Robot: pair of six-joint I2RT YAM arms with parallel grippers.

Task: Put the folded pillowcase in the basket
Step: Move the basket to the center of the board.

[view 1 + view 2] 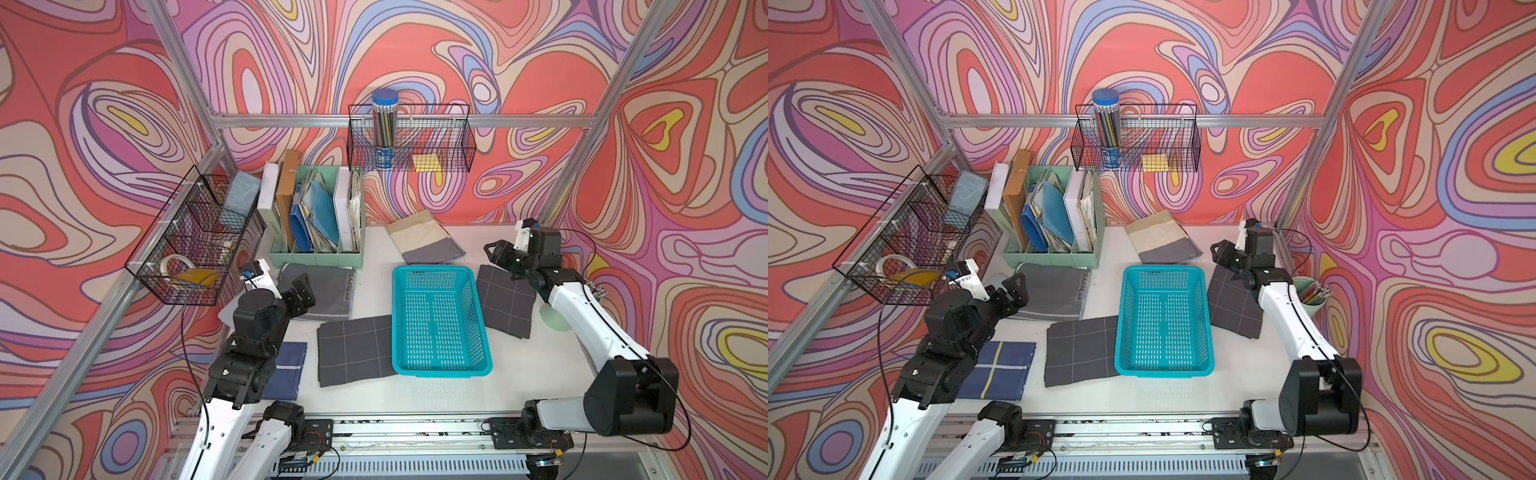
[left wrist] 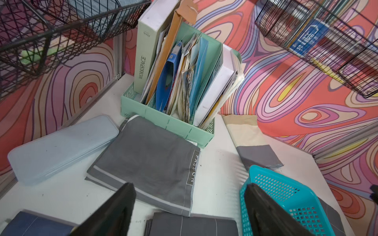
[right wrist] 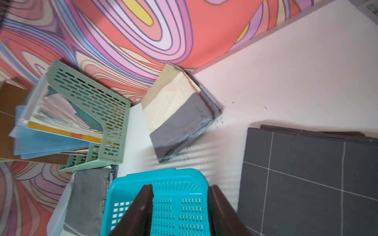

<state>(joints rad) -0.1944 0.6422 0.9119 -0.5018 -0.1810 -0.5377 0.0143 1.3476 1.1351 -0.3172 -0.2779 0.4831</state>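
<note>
in both top views the basket point(image 1: 441, 370) point(image 1: 1163, 371) stands empty mid-table. the widest bare stretch of white table point(image 1: 457, 399) lies between its near rim and the front rail. a dark grid pillowcase point(image 1: 353, 353) runs right up to its left wall, and a second grid pillowcase point(image 1: 505, 303) lies just beside its right wall. a cream-and-grey pillowcase point(image 1: 424, 241) sits just past its far rim, against the back wall. a grey pillowcase point(image 1: 328, 291) lies to the far left of the basket, and a navy pillowcase point(image 1: 1000, 370) to the near left, at the table's edge. which folded one the task means i cannot tell. none is in the basket.

the left gripper point(image 1: 302, 291) point(image 1: 1013, 291) hangs over the grey pillowcase's near edge. the right gripper point(image 1: 492, 254) point(image 1: 1219, 253) hangs off the basket's far right corner. both carry nothing.

in the left wrist view the left gripper point(image 2: 189, 185) has its jaws spread wide with only air between them. the grey pillowcase point(image 2: 147, 161) under it bears a strip reading "passion" point(image 2: 193, 169). behind it a binder spine reads "workspace" point(image 2: 143, 67), standing in the mint file organiser point(image 2: 178, 124). a pale blue case point(image 2: 61, 147) touches the cloth's edge on the side away from the basket point(image 2: 286, 190).

in the right wrist view the right gripper point(image 3: 180, 187) has its jaws parted less widely, empty, above the basket's far rim point(image 3: 163, 175). bare table separates that rim from the cream-and-grey pillowcase point(image 3: 178, 114).
</note>
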